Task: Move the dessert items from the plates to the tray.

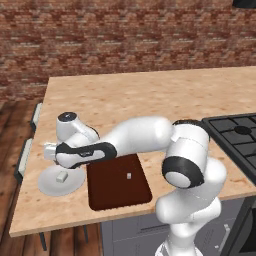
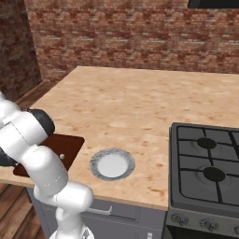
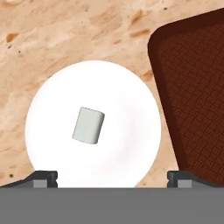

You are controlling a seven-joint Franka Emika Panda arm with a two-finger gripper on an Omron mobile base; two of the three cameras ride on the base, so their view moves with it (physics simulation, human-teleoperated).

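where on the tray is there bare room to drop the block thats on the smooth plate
Most of the tray is bare: only the tiny cube sits near its middle, so the near end and the far end by the arm are free. The block lies alone on the smooth plate. The open tool hovers above it.

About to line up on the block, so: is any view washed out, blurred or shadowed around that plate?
Hand view: smooth plate renders nearly pure white, rim detail lost, yet the block reads sharply with shaded sides. Left base view: the arm partly covers the plate; no blur.
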